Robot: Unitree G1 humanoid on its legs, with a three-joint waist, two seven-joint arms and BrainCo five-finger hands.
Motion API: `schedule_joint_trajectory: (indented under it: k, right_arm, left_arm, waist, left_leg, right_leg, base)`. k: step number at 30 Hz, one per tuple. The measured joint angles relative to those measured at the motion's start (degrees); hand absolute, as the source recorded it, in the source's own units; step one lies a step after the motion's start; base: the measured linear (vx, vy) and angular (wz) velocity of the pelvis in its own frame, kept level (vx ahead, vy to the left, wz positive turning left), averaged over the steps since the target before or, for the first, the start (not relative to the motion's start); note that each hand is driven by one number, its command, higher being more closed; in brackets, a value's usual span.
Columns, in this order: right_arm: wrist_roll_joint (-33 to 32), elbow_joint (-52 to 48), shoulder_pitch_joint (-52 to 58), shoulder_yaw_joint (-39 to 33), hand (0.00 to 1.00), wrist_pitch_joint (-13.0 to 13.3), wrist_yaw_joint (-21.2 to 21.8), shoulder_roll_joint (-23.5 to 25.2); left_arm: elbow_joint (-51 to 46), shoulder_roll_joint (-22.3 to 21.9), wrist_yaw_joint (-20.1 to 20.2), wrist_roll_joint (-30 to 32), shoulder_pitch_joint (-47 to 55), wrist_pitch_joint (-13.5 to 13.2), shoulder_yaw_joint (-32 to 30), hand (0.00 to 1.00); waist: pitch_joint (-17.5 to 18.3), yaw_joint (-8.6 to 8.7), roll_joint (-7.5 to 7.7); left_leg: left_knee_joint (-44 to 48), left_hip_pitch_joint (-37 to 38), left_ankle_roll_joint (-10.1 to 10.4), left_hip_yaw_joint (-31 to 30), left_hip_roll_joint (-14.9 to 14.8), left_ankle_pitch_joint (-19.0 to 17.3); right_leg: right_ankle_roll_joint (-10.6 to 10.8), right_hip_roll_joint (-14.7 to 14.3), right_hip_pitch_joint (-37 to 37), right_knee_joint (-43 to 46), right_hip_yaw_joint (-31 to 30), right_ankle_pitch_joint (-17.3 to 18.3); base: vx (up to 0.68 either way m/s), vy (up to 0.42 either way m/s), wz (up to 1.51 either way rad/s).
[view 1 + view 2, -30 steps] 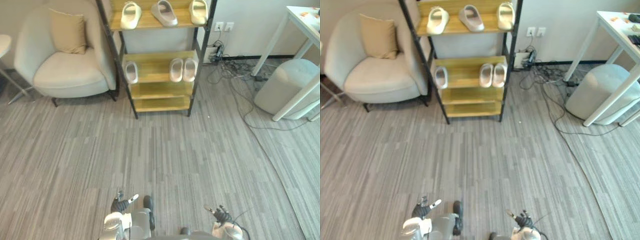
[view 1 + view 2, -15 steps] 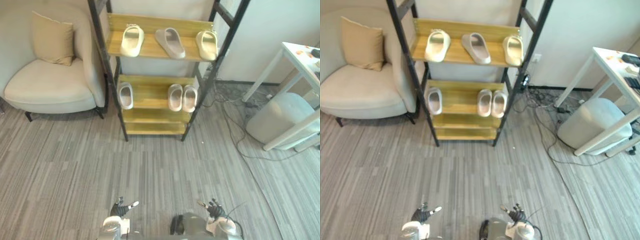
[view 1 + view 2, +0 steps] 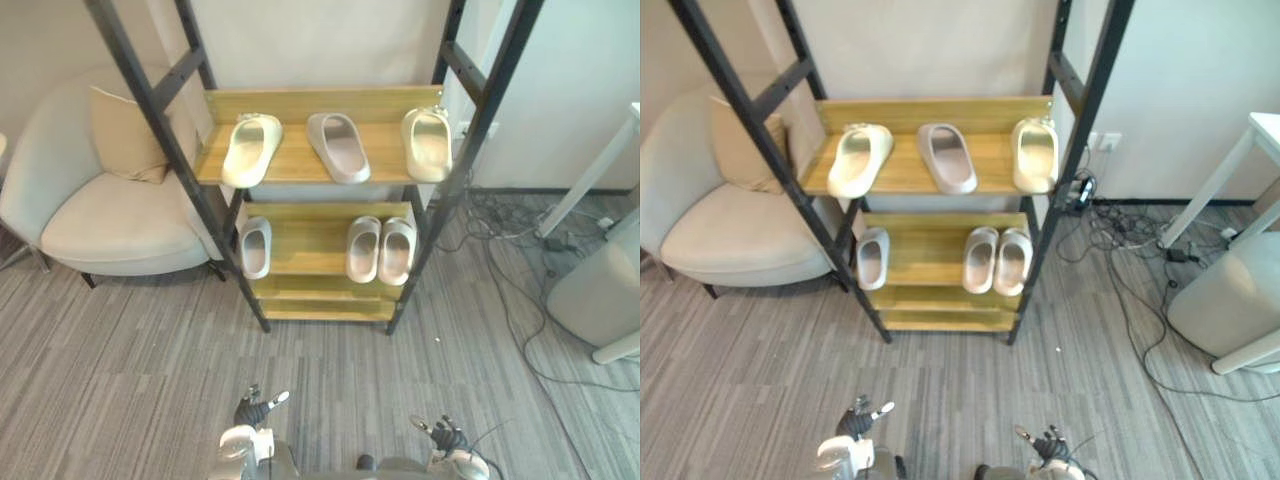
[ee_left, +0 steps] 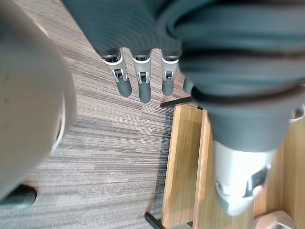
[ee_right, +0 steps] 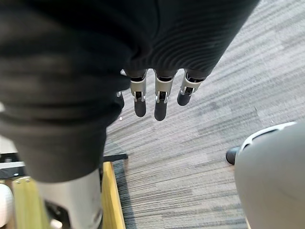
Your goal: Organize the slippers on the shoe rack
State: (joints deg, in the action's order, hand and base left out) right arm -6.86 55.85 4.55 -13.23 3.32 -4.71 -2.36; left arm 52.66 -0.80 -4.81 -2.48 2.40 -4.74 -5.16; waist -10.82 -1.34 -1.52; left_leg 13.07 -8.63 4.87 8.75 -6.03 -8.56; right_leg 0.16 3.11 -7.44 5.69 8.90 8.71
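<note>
A black-framed shoe rack (image 3: 440, 215) with wooden shelves stands ahead against the wall. Its upper shelf carries a cream slipper (image 3: 251, 148) at the left, a grey slipper (image 3: 337, 146) in the middle and a cream slipper (image 3: 427, 143) at the right. One shelf lower lie a single pale slipper (image 3: 255, 247) at the left and a pair of pale slippers (image 3: 381, 249) side by side. My left hand (image 3: 256, 410) and right hand (image 3: 444, 435) hang low near the carpet, both open and holding nothing; their fingers (image 4: 138, 81) (image 5: 160, 98) are straight.
A beige armchair (image 3: 105, 215) with a cushion (image 3: 128, 135) stands left of the rack. At the right are a tangle of cables (image 3: 515, 225) on the carpet, a grey pouf (image 3: 605, 290) and a white table leg (image 3: 590, 180).
The camera has come closer to the rack, so the rack looms larger and lower in view. Both hands stay low and open. The slippers have not moved.
</note>
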Motion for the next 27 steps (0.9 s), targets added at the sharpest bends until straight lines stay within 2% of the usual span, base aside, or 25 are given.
schedule_joint_trajectory:
  k: [1, 2, 3, 4, 5, 7, 8, 10, 12, 15, 16, 17, 18, 19, 20, 23, 27]
  right_arm:
    - [0.08, 0.52, 0.25, 0.19, 0.0, -0.01, 0.0, -0.39]
    - [0.08, 1.65, -0.09, 0.68, 0.0, -0.2, -0.06, 0.08]
    - [0.11, 1.64, 0.08, 0.82, 0.0, -0.16, -0.05, 0.68]
    - [0.21, 1.59, 0.17, 1.01, 0.0, -0.12, -0.03, 2.05]
    - [0.24, 1.54, 0.17, 1.07, 0.0, -0.09, -0.03, 2.22]
    - [0.33, 1.24, 0.17, 1.2, 0.0, 0.04, 0.1, 2.0]
    - [0.41, 1.25, 0.17, 1.19, 0.0, 0.09, 0.11, 1.91]
    - [1.24, 1.25, 0.03, 1.21, 0.0, 0.16, 0.24, 1.77]
    - [2.25, 1.2, -0.13, 1.28, 0.0, 0.18, 0.35, 1.71]
    - [2.31, 1.17, -0.45, 1.8, 0.0, 0.17, 0.68, 0.94]
    - [2.39, 1.25, -0.6, 2.36, 0.0, 0.11, 0.84, 0.56]
    - [2.41, 1.39, -0.39, 2.47, 0.0, -0.01, 0.87, 0.92]
    - [2.38, 1.47, -0.14, 2.35, 0.0, 0.02, 0.96, 1.19]
    - [2.39, 1.53, -0.14, 2.26, 0.0, 0.03, 0.98, 0.97]
    - [2.42, 1.8, 0.15, 2.24, 0.0, 0.02, 1.22, -0.09]
    - [2.4, 2.16, 0.39, 2.19, 0.0, 0.03, 1.22, -0.99]
    - [2.41, 2.6, 0.4, 2.32, 0.0, 0.07, 1.21, -0.89]
  left_arm:
    - [0.15, -0.09, 0.0, -0.02, 0.0, -0.14, 0.15, 0.0]
    - [0.61, 0.7, 0.02, -0.03, -0.32, -0.06, 0.13, 0.0]
    - [0.73, 1.34, 0.04, -0.03, -0.33, -0.05, 0.13, 0.0]
    - [0.88, 2.35, 0.05, -0.04, -0.57, -0.06, 0.13, 0.0]
    - [1.1, 2.56, 0.08, -0.03, -0.74, -0.03, 0.16, 0.0]
    - [2.31, 2.86, 0.12, -0.03, -0.92, 0.03, 1.71, 0.0]
    - [2.46, 3.05, 0.15, -0.02, -0.91, 0.05, 2.18, 0.0]
    - [3.2, 3.84, 0.21, -0.02, -0.96, 0.08, 3.01, 0.0]
    - [3.73, 4.2, 0.2, -0.02, -0.88, 0.12, 3.2, 0.0]
    - [4.41, 4.5, 0.17, -0.02, -0.71, 0.22, 3.18, 0.0]
    - [4.42, 4.53, 0.18, 0.03, -0.25, 0.16, 3.18, 0.0]
    - [4.3, 4.85, 0.2, 0.07, 0.13, 0.09, 3.02, 0.0]
    - [4.81, 4.67, 0.12, 0.08, -0.04, 0.17, 2.57, 0.0]
    - [5.23, 4.42, 0.11, 0.07, -0.07, 0.19, 2.56, 0.0]
    - [5.55, 3.52, 0.12, 0.09, 0.38, 0.24, 2.32, 0.0]
    - [6.57, 2.49, 0.06, 0.11, 1.07, 0.21, 2.26, 0.0]
    - [6.61, 2.61, 0.05, 0.18, 1.12, 0.17, 2.53, 0.0]
  waist:
    - [0.19, -0.77, -0.47]
    - [0.9, -1.14, 1.07]
    - [1.12, -1.12, 2.13]
    - [1.36, -1.15, 4.1]
    - [1.29, -1.2, 4.38]
    - [1.16, -1.48, 3.82]
    - [0.91, -1.48, 3.37]
    - [1.16, -1.24, 3.82]
    - [1.12, -1.22, 3.62]
    - [1.07, -1.08, 2.95]
    - [1.41, -1.07, 2.66]
    - [2.11, -1.08, 3.53]
    - [2.4, -1.06, 3.66]
    - [2.54, -0.99, 3.04]
    - [3.36, -0.85, 1.37]
    - [3.9, -0.86, 0.0]
    - [3.93, -0.84, 0.12]
  left_leg:
    - [-2.16, 0.38, 0.21, -0.67, 0.39, 6.89]
    - [-2.01, 1.47, -2.14, 0.22, 1.88, 6.82]
    - [-1.89, 1.62, -2.93, 0.48, 2.72, 5.74]
    - [-1.05, 1.81, -3.55, 1.72, 3.83, 3.99]
    - [-0.47, 2.34, -3.98, 1.82, 4.26, 2.88]
    - [-1.29, 6.55, -5.39, 3.04, 4.95, 0.44]
    - [-1.64, 7.24, -5.61, 3.17, 5.12, 0.17]
    - [-3.37, 11.32, -6.39, 3.07, 6.11, -0.64]
    - [-5.15, 13.86, -6.4, 2.52, 6.12, -0.64]
    - [-6.1, 15.68, -6.39, 1.53, 4.93, -0.64]
    - [-5.86, 15.97, -6.18, 1.33, 4.41, -0.76]
    - [-5.81, 16.05, -5.44, 1.03, 5.16, -1.21]
    - [-5.92, 16.81, -3.87, 0.18, 5.27, -2.4]
    - [-5.93, 16.99, -3.67, -0.05, 4.9, -2.69]
    - [-5.87, 17.15, -3.64, 0.03, 3.79, -2.69]
    - [-6.02, 18.55, -3.45, -0.16, 2.74, -2.8]
    - [-6.08, 18.89, -3.45, -0.67, 2.08, -2.8]
  right_leg:
    - [1.21, -0.01, -0.42, -0.03, -1.11, 0.77]
    - [2.47, 1.63, -1.46, 0.0, -2.32, 1.63]
    - [3.14, 2.44, -1.7, 0.2, -2.35, 2.06]
    - [4.19, 4.05, -1.53, 1.48, -2.7, 2.76]
    - [4.42, 4.6, -1.1, 3.55, -3.11, 2.9]
    - [4.74, 5.96, 4.21, 19.67, -4.97, 2.79]
    - [4.94, 6.24, 5.51, 23.1, -5.35, 2.71]
    - [6.8, 7.18, 10.08, 35.16, -5.69, 4.12]
    - [6.34, 7.35, 11.9, 37.11, -2.77, 5.93]
    - [5.29, 6.18, 13.51, 30.35, 0.22, 7.33]
    - [4.05, 4.78, 13.2, 22.12, 0.03, 5.92]
    - [2.39, 4.83, 12.74, 14.53, -0.2, -0.88]
    - [2.98, 4.85, 11.54, 12.69, 0.02, -0.8]
    - [3.06, 4.58, 11.01, 11.8, 0.04, -0.66]
    - [2.62, 3.31, 9.29, 8.48, 0.17, -1.41]
    - [2.06, 1.3, 5.57, 3.05, 0.26, -2.42]
    - [1.79, 0.16, 3.19, -1.14, 0.2, -4.0]
  base:
    - [0.33, 0.233, -0.35]
    - [0.42, 0.271, -0.32]
    - [0.29, 0.14, -0.15]
    - [0.35, 0.177, -0.08]
    - [0.37, 0.238, -0.17]
    - [0.32, 0.239, -0.19]
    - [0.23, 0.153, -0.07]
    - [0.34, 0.147, 0.13]
    - [0.27, 0.059, 0.2]
    - [0.22, -0.032, 0.2]
    - [0.19, -0.094, 0.13]
    - [0.24, -0.146, 0.13]
    - [0.22, -0.157, 0.07]
    - [0.21, -0.156, -0.02]
    - [0.23, -0.165, -0.13]
    - [0.15, -0.115, -0.12]
    - [0.05, -0.055, -0.04]
